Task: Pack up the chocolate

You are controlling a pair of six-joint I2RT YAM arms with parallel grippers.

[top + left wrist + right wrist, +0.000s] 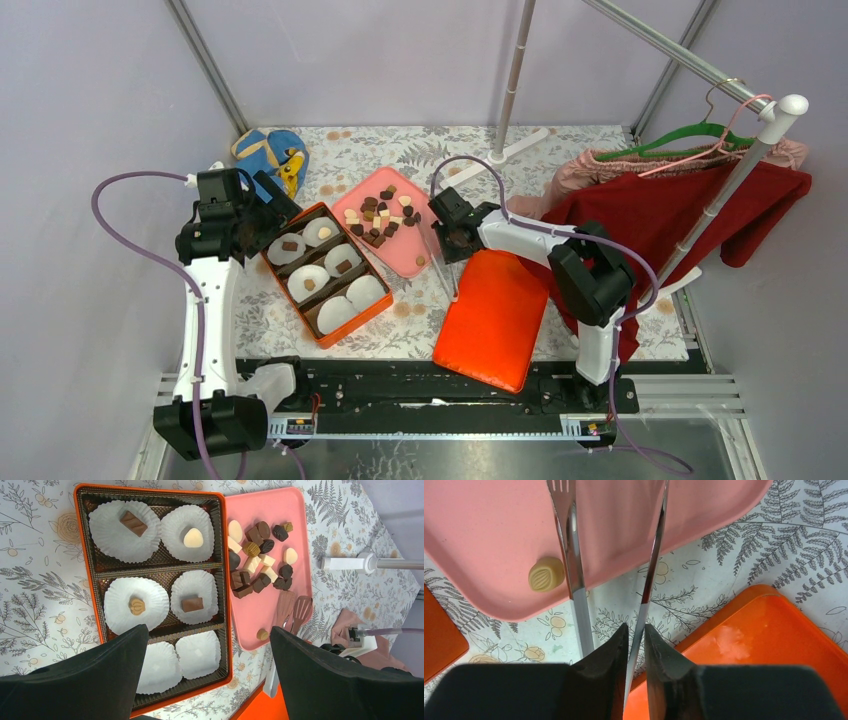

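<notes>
The orange box (222,595) holds six white liners. Four of them hold a chocolate each: a brown bar (133,523), a cream piece (193,538), a light brown piece (136,605) and a brown piece (192,604). The two near liners (200,655) are empty. A pile of chocolates (383,214) lies on the pink tray (400,255). One light brown piece (546,573) sits alone near the tray's edge. My right gripper (636,626) is shut on metal tongs (574,580), whose open arms reach over the tray just right of that piece. My left gripper (207,630) is open and empty above the box.
The orange lid (495,320) lies right of the tray, under my right arm. A blue and yellow bag (270,152) sits at the back left. A clothes rack with red cloth (680,215) stands at the right, and its white pole base (510,150) is behind the tray.
</notes>
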